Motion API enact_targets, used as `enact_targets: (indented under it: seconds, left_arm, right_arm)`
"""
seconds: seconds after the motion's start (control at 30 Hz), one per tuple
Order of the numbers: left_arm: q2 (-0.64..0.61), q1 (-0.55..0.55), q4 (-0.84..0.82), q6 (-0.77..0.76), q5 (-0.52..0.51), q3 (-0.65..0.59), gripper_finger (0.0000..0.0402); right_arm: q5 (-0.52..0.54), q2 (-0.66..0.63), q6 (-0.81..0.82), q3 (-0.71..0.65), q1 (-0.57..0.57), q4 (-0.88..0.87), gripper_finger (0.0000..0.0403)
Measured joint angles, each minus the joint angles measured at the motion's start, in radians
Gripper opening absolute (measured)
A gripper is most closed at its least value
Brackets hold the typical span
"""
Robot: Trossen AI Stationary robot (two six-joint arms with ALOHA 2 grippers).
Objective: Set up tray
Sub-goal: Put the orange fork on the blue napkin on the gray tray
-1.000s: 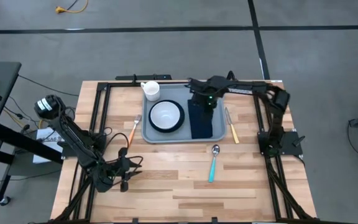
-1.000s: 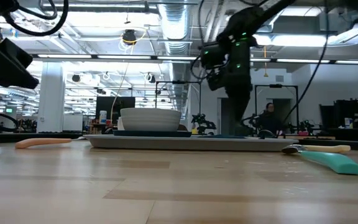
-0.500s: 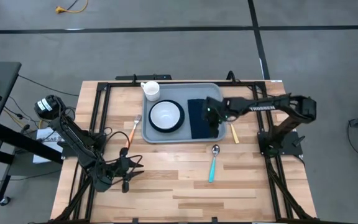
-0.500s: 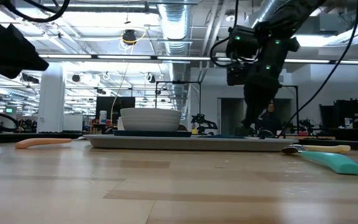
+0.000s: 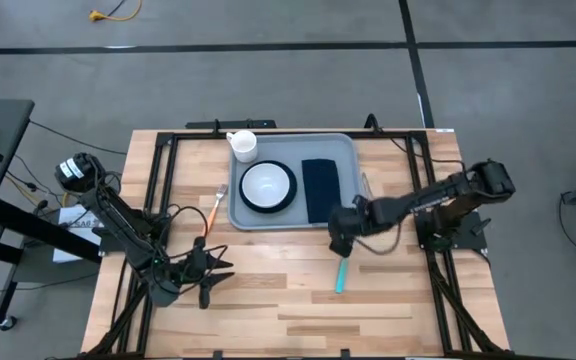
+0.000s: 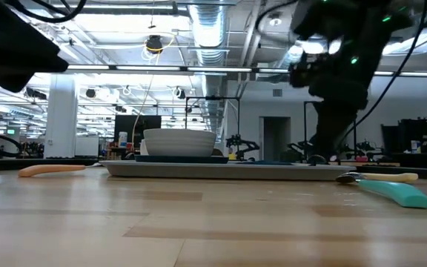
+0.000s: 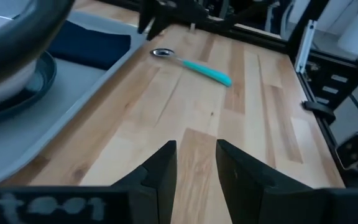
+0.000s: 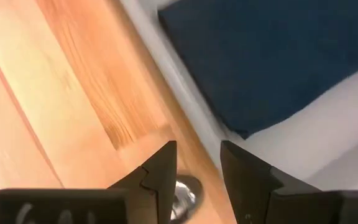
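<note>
The grey-blue tray [image 5: 293, 215] lies at the table's far middle. It holds a white bowl [image 5: 268, 185] on a dark plate and a navy napkin [image 5: 320, 188]. A white cup [image 5: 243, 145] stands at its far left corner. A teal-handled spoon [image 5: 342, 270] lies on the wood near the tray's near right corner. My right gripper [image 5: 340, 240] hangs open over the spoon's bowl [image 8: 185, 190], fingers pointing down, touching nothing. My left gripper [image 5: 208, 275] waits open at the near left, nothing between its fingers [image 7: 194, 168].
An orange-handled fork [image 5: 213, 210] lies on the wood left of the tray. A pale-handled knife [image 6: 388, 176] lies right of the tray, behind the spoon [image 6: 391, 191] in the low view. Black frame rails run along the table's left, right and far sides. Bare wood fills the near half.
My right gripper has swung from above the napkin's far end toward the table's near edge, off the tray, and sunk a little, turning as it went. It now stands over the spoon's bowl. Tray, bowl, napkin and cutlery have stayed where they were.
</note>
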Motion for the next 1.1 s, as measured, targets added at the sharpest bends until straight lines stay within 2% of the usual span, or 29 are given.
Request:
enact_targets:
  seconds: [0.13,0.37,0.47,0.53,0.7,0.93,1.1]
  left_arm:
    - [0.000,0.014,0.000,0.005,0.004,0.000,0.0100]
    - [0.000,0.057,0.000,0.003,0.003,0.000,0.0100]
    - [0.000,0.076,0.000,-0.074,0.002,0.000,0.0100]
    - [0.000,0.084,0.000,-0.138,0.001,0.000,0.0100]
    - [0.000,0.084,-0.001,-0.215,0.000,0.000,0.0100]
    - [0.043,0.095,-0.006,-0.251,-0.010,0.001,0.0100]
    - [0.094,0.162,-0.092,-0.437,0.022,0.001,0.0100]
  right_arm:
    - [0.232,0.000,0.209,0.000,0.137,0.028,0.0116]
    - [0.749,0.001,0.524,0.000,0.331,0.046,0.0116]
    - [0.962,-0.001,0.630,0.000,0.376,0.024,0.0116]
    - [1.062,-0.001,0.693,0.000,0.395,0.014,0.0116]
    - [1.182,0.002,0.735,0.000,0.435,0.016,0.0116]
    - [1.190,0.002,0.712,-0.030,0.497,0.044,0.0116]
    - [1.225,0.003,0.720,-0.119,0.532,0.099,0.0116]
